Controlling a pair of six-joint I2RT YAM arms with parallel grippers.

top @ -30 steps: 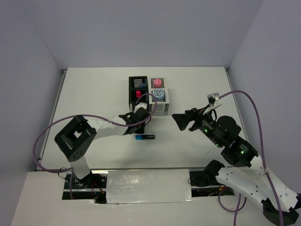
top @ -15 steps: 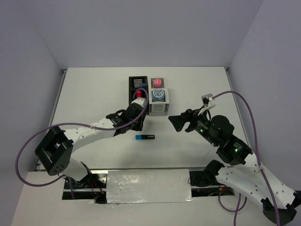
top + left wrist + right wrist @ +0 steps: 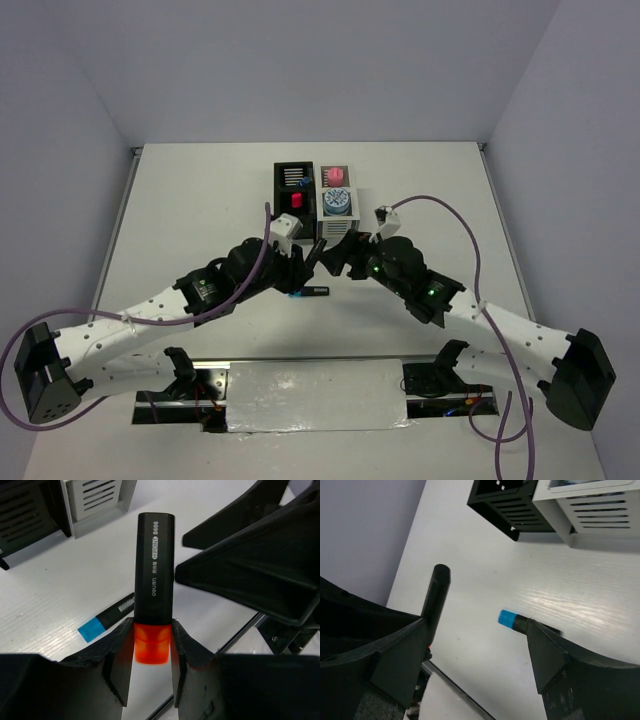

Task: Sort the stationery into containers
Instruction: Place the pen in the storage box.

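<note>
The right arm has swung inward since a second ago, and the two grippers now nearly meet at mid-table; the blue-ended highlighter has not shifted. Left gripper: fingers drawn in tight, pinching the orange-ended highlighter by its orange end; the black body juts forward, clear of the table. Right gripper: jaws spread wide, nothing between them; it faces the left gripper, close to the held highlighter's black tip. Blue-ended highlighter lies flat on the table beneath both grippers, untouched. Beyond them, the black organiser and white organiser stand side by side, touching; the white one holds a pink tube and a blue roll; a red-pink item shows in the black one.
</note>
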